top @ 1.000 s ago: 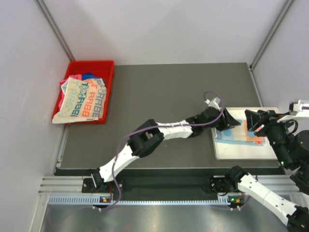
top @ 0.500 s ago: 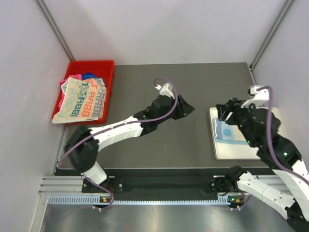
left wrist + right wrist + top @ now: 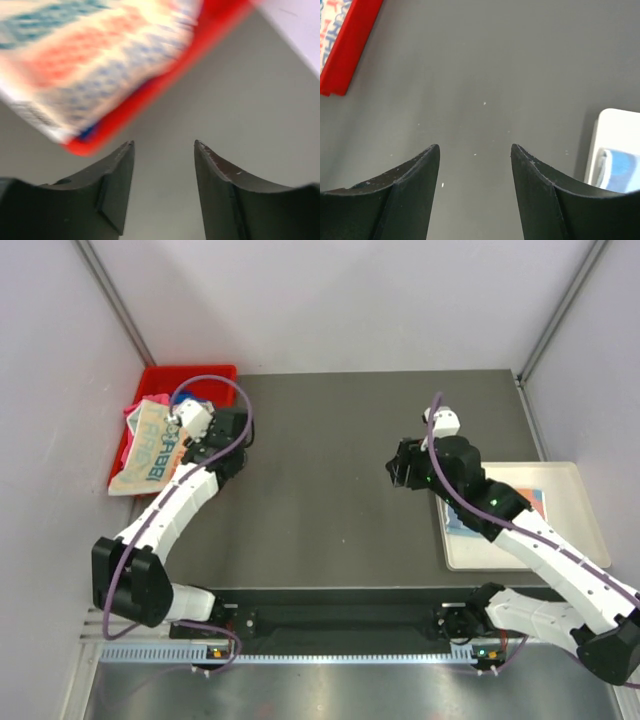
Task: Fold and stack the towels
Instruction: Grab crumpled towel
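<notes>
Left tool (image 3: 164,146), right tool (image 3: 474,148): open, empty.

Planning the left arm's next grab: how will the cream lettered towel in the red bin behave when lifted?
Probably floppy: the cream lettered towel sags over the rim of the red bin, so a pinch should leave it hanging limp. Likely light, being thin cloth. It might drag the pink towel under it, since they lie piled together.

red bin (image 3: 165,375) far left; white tray (image 3: 572,490) right, on dark table (image 3: 320,490).
</notes>
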